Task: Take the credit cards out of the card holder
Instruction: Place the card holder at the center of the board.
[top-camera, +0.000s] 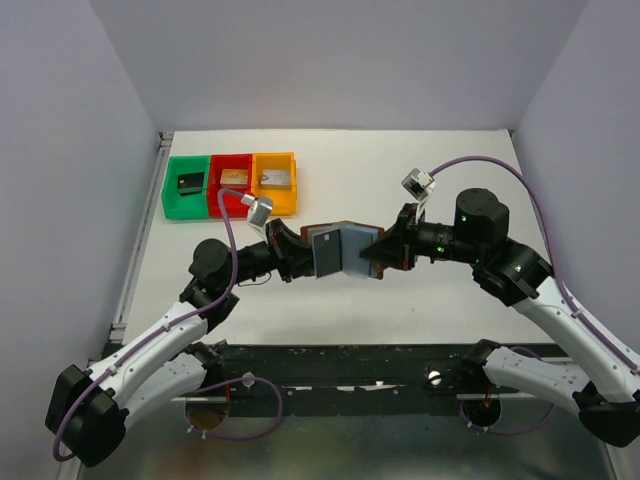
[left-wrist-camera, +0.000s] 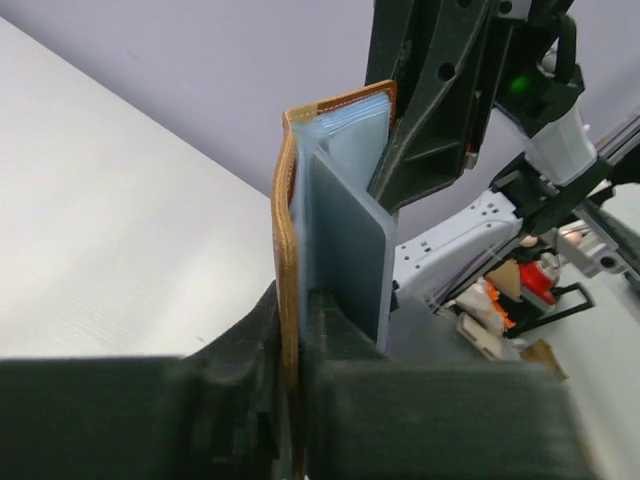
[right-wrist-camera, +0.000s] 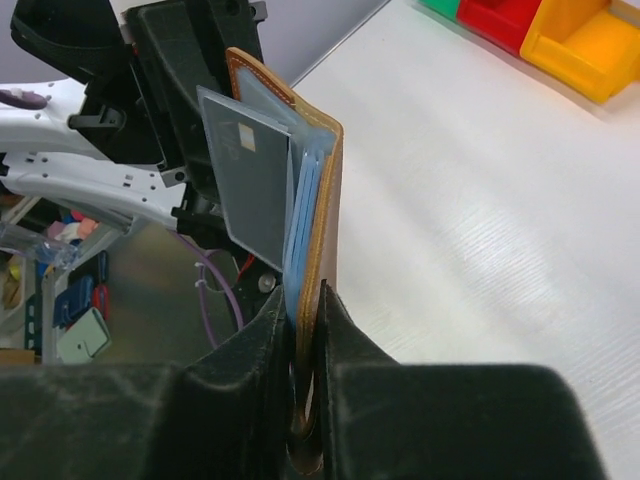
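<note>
Top external view: card holder (top-camera: 352, 236) is up in the air over the table (top-camera: 420, 170), spread open between both arms, well apart from the coloured bins (top-camera: 230, 185) at far left. L gripper (top-camera: 300, 258) is clamped tight on one leather flap; left wrist view shows brown edge squeezed between its fingers (left-wrist-camera: 230, 400), no gap. R gripper (top-camera: 385, 252) looks pinched on the other flap; right wrist view has leather + pale lining sandwiched between the pads (right-wrist-camera: 250, 400), so I read it as gripping, tho how firm I can't tell. Grey card (right-wrist-camera: 250, 180) sits inside a clear inner sleeve, facing the L side. Any other cards can't be made out, prob. hidden in the sleeves. Risks, as I judge: neither gripper has the card itself, so w/ holder tilted or jerked the card could slide out and drop, maybe off the near table edge. If R lets go to reach for the card, holder hangs from L by a thin flap edge only, so it may swing or fold shut over the card. If arms pull apart too hard, a flap could slip from one grip. A pinch taking lining along w/ card would drag the whole holder, not free the card.
</note>
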